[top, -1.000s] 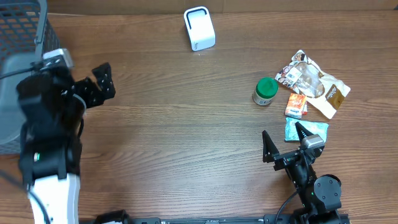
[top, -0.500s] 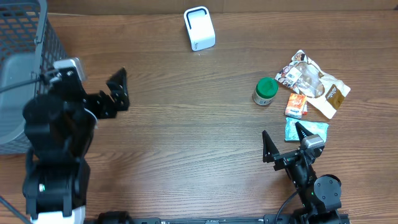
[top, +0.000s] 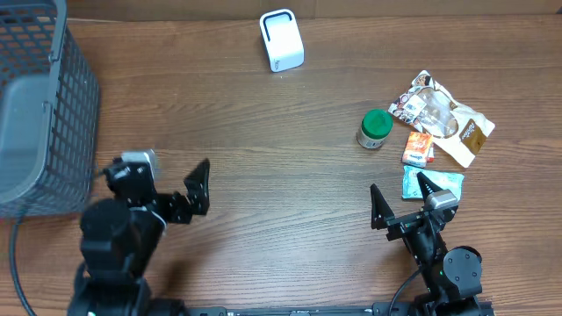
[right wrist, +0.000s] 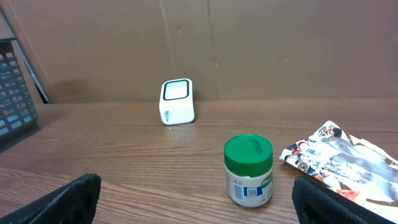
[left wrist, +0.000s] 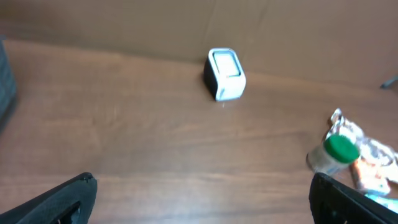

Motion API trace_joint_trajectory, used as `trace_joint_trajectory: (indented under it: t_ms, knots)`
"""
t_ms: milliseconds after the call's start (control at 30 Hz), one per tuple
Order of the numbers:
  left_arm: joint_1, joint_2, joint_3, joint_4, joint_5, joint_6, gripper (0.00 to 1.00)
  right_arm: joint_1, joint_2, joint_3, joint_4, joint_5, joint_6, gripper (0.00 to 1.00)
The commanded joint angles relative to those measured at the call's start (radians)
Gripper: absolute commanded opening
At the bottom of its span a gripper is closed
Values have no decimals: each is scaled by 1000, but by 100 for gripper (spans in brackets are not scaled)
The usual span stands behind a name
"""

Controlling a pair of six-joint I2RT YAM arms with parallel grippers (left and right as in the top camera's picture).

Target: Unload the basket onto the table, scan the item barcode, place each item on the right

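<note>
I see both arms at the near side, nothing held. The left gripper [top: 195,189] has its jaws spread wide, and so does the right gripper [top: 401,195]. The white scanner [top: 281,40] stands at far centre. The green-lidded jar [top: 375,128] stands upright on the right, just beside the snack packet [top: 443,116] and orange carton [top: 418,148]. The basket [top: 44,114] sits far left.

left arm [top: 112,241] showing rounded black housings, a pale grey block [top: 136,161] sitting at its wrist | thin black cable [top: 11,256] trailing beside it | right arm [top: 450,263] showing black, carrying a round joint cap and a small silver block [top: 442,202] | left end effector [top: 200,189] and right end effector [top: 397,189] wearing black tapered fingers
</note>
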State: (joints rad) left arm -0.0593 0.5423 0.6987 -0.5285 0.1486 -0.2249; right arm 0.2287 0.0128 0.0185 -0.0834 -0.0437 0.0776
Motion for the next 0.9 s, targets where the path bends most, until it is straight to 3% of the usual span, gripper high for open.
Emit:
trace_joint_trajectory:
  t_ms: [0, 300, 567, 667, 867]
  knots:
    - [-4, -80, -61, 6, -3, 19, 100, -6, -10, -11, 2, 12, 0, 100]
    - [-4, -269, -218, 81, -2, 19, 100, -6, -10, -11, 2, 13, 0, 100]
    - [24, -377, -317, 395, -3, 20, 100, -6, -10, -11, 2, 13, 0, 100]
    - [34, -410, -334, 499, -60, 20, 100, -6, -10, -11, 2, 13, 0, 100]
    - [34, -486, -338, 534, -179, 20, 100, -6, -10, -11, 2, 13, 0, 100]
